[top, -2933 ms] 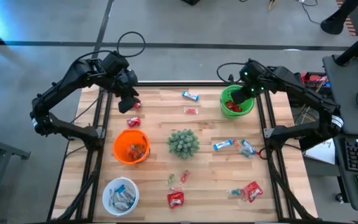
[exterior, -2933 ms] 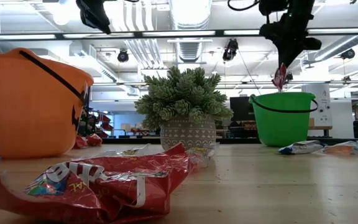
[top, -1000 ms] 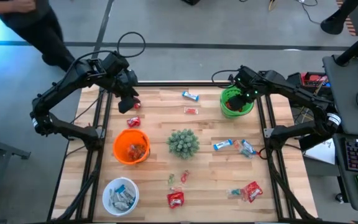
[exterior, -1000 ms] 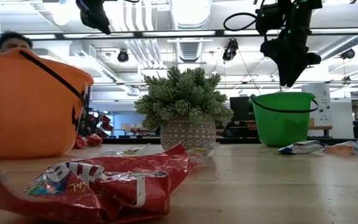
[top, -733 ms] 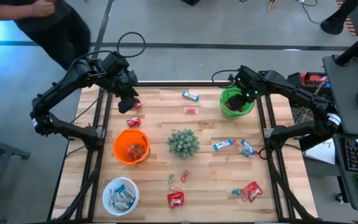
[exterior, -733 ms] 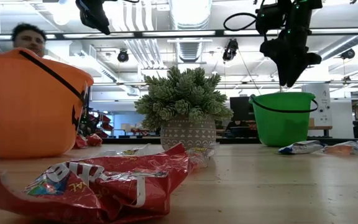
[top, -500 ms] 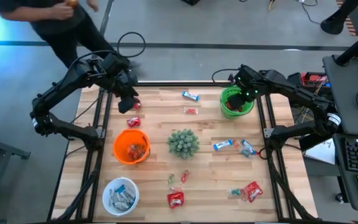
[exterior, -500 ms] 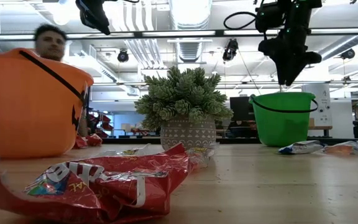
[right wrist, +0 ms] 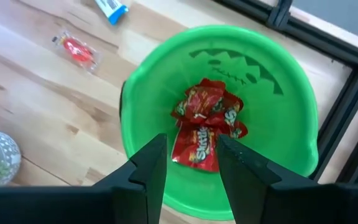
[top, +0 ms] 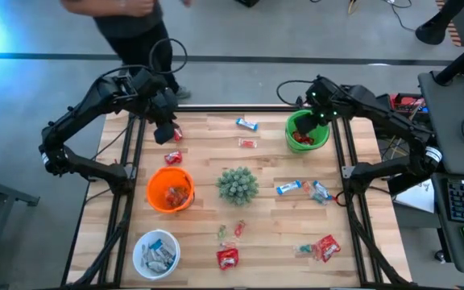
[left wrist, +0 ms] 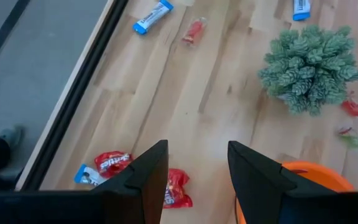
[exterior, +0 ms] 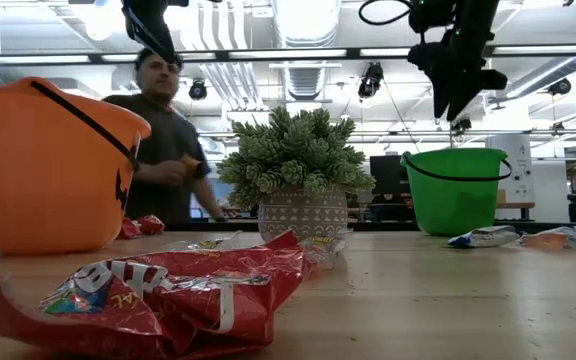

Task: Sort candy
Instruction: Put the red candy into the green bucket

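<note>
From above, the wooden desk (top: 208, 177) carries three containers: a green bucket (top: 307, 131) at the far right, an orange bucket (top: 170, 190) left of the spiky plant (top: 237, 185), and a white bowl (top: 156, 252) of blue-and-white bars at the near left. Loose candy lies scattered: a blue bar (top: 246, 124), a small red piece (top: 247, 143), two blue-and-white bars (top: 303, 188) and red packets (top: 325, 247) near the front. The left end effector (top: 164, 134) hangs over the far left corner; the right end effector (top: 316, 111) sits above the green bucket, and its fingers are too small to judge here. A person (top: 131, 20) is cut off by the top edge.

At desk level, a crumpled red packet (exterior: 158, 293) fills the foreground and hides much of the surface; both arms are cropped at the top.

The left wrist camera shows its fingers (left wrist: 148, 177) spread and empty above red packets (left wrist: 169, 188) partly hidden behind them.

The right wrist camera shows spread, empty fingers (right wrist: 151, 165) over red packets (right wrist: 205, 122) lying inside the green bucket.
</note>
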Robot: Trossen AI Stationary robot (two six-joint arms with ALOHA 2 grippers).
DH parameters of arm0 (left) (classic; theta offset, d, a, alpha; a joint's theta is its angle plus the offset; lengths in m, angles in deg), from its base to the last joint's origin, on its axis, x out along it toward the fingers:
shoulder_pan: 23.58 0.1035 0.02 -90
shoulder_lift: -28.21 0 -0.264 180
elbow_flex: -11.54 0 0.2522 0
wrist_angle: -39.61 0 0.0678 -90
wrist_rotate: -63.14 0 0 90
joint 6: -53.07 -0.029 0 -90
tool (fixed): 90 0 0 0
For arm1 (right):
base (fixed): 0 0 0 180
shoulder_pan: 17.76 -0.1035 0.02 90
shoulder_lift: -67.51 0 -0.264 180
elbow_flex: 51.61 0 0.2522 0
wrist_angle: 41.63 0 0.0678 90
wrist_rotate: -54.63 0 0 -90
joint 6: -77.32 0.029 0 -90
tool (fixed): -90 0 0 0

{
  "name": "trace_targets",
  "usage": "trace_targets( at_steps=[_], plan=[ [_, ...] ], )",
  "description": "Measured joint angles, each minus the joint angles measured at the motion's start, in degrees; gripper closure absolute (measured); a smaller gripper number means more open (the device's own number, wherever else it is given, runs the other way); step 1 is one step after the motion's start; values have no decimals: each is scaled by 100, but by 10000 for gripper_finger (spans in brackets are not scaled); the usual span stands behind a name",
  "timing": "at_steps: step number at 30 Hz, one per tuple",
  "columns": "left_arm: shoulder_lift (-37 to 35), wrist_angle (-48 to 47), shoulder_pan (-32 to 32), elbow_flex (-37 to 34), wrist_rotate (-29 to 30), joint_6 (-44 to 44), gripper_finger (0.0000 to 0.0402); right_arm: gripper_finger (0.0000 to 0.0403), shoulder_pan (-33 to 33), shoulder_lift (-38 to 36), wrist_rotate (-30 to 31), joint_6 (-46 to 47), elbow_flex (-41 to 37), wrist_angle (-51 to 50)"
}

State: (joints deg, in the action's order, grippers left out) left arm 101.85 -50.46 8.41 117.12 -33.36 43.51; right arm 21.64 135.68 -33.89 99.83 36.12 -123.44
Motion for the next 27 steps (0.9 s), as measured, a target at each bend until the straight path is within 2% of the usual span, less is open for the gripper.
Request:
trace_targets(
  at_steps=[21, 27],
  plan=[
    [25, 29, 0, -2, 0, 12, 253, 279, -4, 0, -60, -476, 979, 58],
    [25, 39, 0, -2, 0, 5, 253, 287, -8, 11, -839, -724, 1008, 198]
  ],
)
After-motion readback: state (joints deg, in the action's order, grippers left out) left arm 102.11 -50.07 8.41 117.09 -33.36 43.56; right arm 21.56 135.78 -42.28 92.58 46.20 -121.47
